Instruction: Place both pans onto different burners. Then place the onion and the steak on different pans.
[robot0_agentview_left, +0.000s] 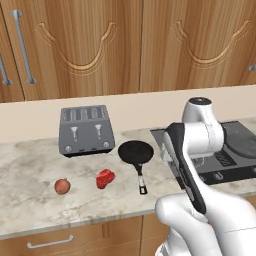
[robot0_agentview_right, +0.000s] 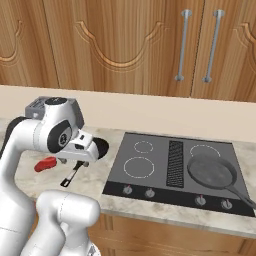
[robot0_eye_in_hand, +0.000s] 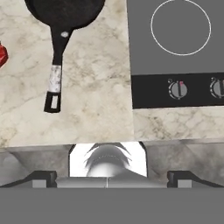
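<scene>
The black pan (robot0_agentview_left: 135, 152) lies on the marble counter left of the cooktop (robot0_agentview_right: 170, 150), its silver-banded handle (robot0_eye_in_hand: 54, 78) pointing toward the counter's front edge. The wider grey pan (robot0_agentview_right: 211, 172) sits on the front right burner. The front left burner (robot0_agentview_right: 138, 167) and the small back left burner (robot0_agentview_right: 143, 146) are bare. The steak (robot0_agentview_left: 105, 178) lies left of the black pan's handle, and the onion (robot0_agentview_left: 62, 186) lies further left. My gripper (robot0_eye_in_hand: 112, 178) is open and holds nothing. It hovers above the counter's front edge, between the pan handle and the cooktop's front left corner.
A grey toaster (robot0_agentview_left: 85, 131) stands at the back of the counter, behind the onion and steak. Knobs (robot0_eye_in_hand: 178, 89) line the cooktop's front strip. A black vent grille (robot0_agentview_right: 174, 163) runs down the cooktop's middle. Wooden cabinets hang above the counter.
</scene>
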